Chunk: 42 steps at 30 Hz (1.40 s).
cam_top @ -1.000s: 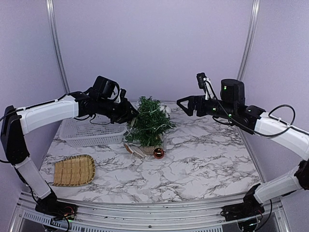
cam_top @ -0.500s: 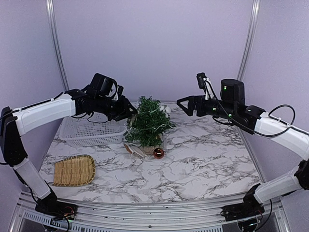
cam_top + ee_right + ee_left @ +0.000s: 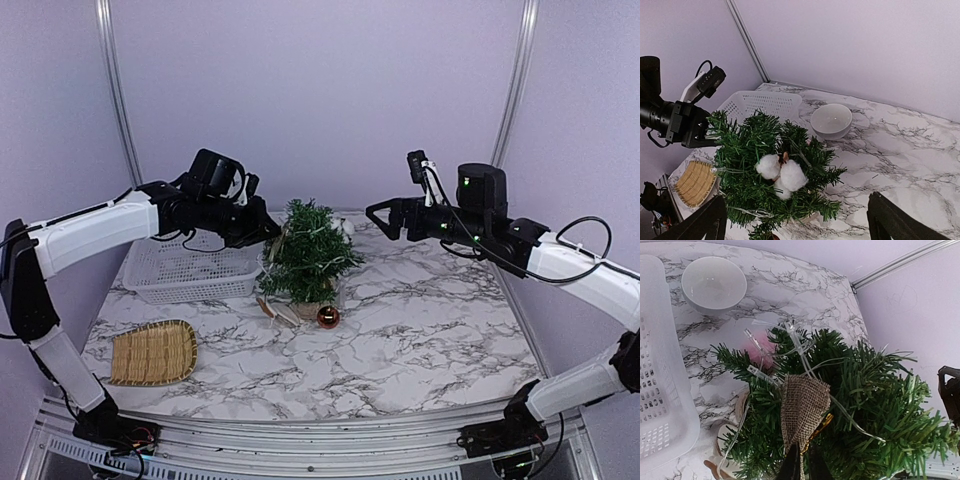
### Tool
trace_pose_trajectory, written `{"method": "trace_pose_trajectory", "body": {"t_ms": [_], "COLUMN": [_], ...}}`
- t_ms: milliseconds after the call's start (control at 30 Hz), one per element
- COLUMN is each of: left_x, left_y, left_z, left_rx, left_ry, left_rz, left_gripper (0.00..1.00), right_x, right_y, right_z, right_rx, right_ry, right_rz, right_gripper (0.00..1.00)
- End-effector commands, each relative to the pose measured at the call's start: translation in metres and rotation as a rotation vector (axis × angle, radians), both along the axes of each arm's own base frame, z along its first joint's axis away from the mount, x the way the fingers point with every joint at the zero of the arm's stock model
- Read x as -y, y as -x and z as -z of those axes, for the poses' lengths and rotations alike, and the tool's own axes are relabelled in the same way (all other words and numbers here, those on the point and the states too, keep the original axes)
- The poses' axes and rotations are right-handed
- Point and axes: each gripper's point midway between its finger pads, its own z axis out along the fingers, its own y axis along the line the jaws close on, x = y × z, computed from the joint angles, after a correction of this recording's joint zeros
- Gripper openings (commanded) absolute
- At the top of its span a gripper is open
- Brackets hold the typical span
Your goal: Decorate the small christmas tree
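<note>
Left fingers [image 3: 792,467] are drawn narrow, almost together, at the bottom edge of the left wrist view. The lower end of a burlap piece [image 3: 804,402] sits right at their tips, and I cannot tell whether they pinch it or merely sit behind it. Over the last second that arm has hardly moved beside the small christmas tree [image 3: 308,255], and its fingers have gone from partly apart to nearly closed. My reading is that the burlap has been laid on the crown and let go, so 1 more ornament is probably in place, though the pictures do not prove it.

Right fingers [image 3: 710,220] stand wide apart and carry nothing. That arm has not moved and hovers right of the tree.

The tree stands in its tan pot [image 3: 312,308] toward the far middle of the tabletop [image 3: 420,320], just right of the white basket [image 3: 185,272], with a white bowl [image 3: 831,120] beyond it. It already bears a string of clear lights [image 3: 795,342] and a cluster of white cotton bolls [image 3: 782,172]. A red bauble [image 3: 328,317] lies on the tabletop at the pot's near side, probably yet to be hung.

The left fingers are cut off by the frame. The pale flat things [image 3: 278,310] left of the bauble are too small to name. Something gold [image 3: 822,422] peeks from under the burlap.
</note>
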Motion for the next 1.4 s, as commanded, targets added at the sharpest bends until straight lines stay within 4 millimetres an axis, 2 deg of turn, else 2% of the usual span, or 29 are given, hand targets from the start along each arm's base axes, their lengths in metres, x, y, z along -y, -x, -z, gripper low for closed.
{"method": "trace_pose_trajectory", "body": {"t_ms": [0,233,500,600,800,1033,1233,1300,1367], "left_x": [0.01,0.012,0.018,0.016,0.006,-0.019,-0.054,-0.067,-0.082], "left_y": [0.004,0.004,0.006,0.005,0.002,-0.005,-0.018,-0.024,-0.031], "left_z": [0.008,0.024,0.02,0.015,-0.011,-0.02,-0.039,-0.05,-0.063], "left_rx": [-0.028,-0.059,-0.047,-0.031,0.037,0.078,0.129,0.155,0.183], "left_ry": [-0.006,-0.03,-0.046,-0.063,-0.081,-0.169,-0.207,-0.204,-0.194], "left_rz": [0.059,0.069,0.105,0.106,0.08,0.023,-0.047,-0.066,-0.088], "left_gripper": [0.03,0.0,0.05,0.07,0.15,0.26,0.32,0.37,0.48], "right_x": [0.003,0.002,0.001,0.0,0.0,-0.001,-0.002,-0.003,-0.004], "right_y": [-0.004,-0.004,-0.006,-0.008,-0.009,-0.012,-0.016,-0.019,-0.023], "right_z": [-0.009,-0.009,-0.01,-0.01,-0.014,-0.018,-0.022,-0.023,-0.027], "right_rx": [0.031,0.028,0.033,0.035,0.048,0.059,0.074,0.08,0.091], "right_ry": [-0.013,-0.01,-0.007,-0.001,0.002,0.002,0.007,0.009,0.013], "right_rz": [0.013,0.014,0.013,0.011,0.015,0.018,0.023,0.027,0.03], "right_gripper": [0.95,0.95,0.95,0.95,0.96,0.96,0.96,0.97,0.98]}}
